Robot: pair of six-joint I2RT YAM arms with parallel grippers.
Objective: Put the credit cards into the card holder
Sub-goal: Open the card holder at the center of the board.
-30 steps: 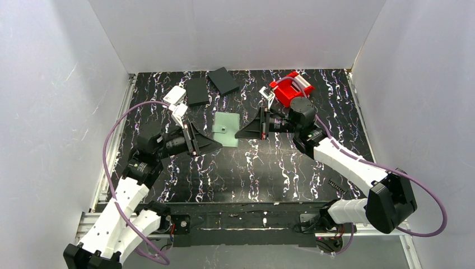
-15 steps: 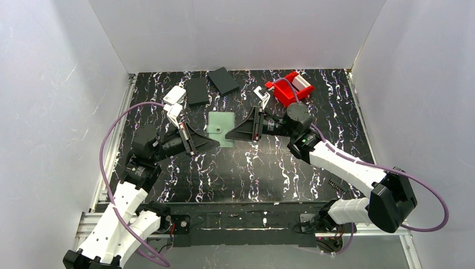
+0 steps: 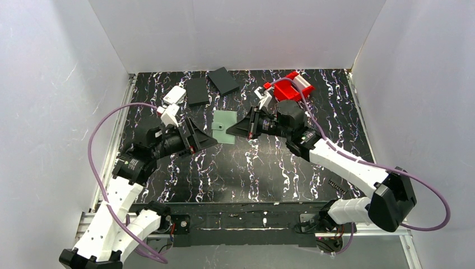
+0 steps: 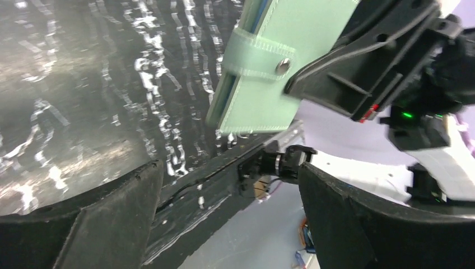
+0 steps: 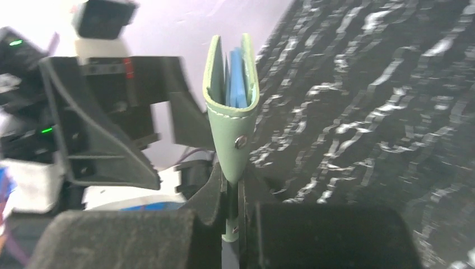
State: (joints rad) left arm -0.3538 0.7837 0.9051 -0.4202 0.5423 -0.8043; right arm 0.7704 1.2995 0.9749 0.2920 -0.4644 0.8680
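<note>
The right gripper point(image 5: 232, 193) is pinched tight on one edge of the sage-green card holder point(image 5: 231, 123), with blue pockets showing at its free edge. At the holder's 8 o'clock, the left gripper point(image 3: 210, 141) gapes wide, holding nothing. A red bin point(image 3: 288, 89) sits at 1 o'clock on the worktop point(image 3: 269, 168).

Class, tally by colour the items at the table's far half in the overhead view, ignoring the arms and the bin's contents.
Black flat rectangles: 2
Red plastic bin: 1
Sage-green folding wallet: 1
White rounded-corner box: 1
Total: 5
</note>
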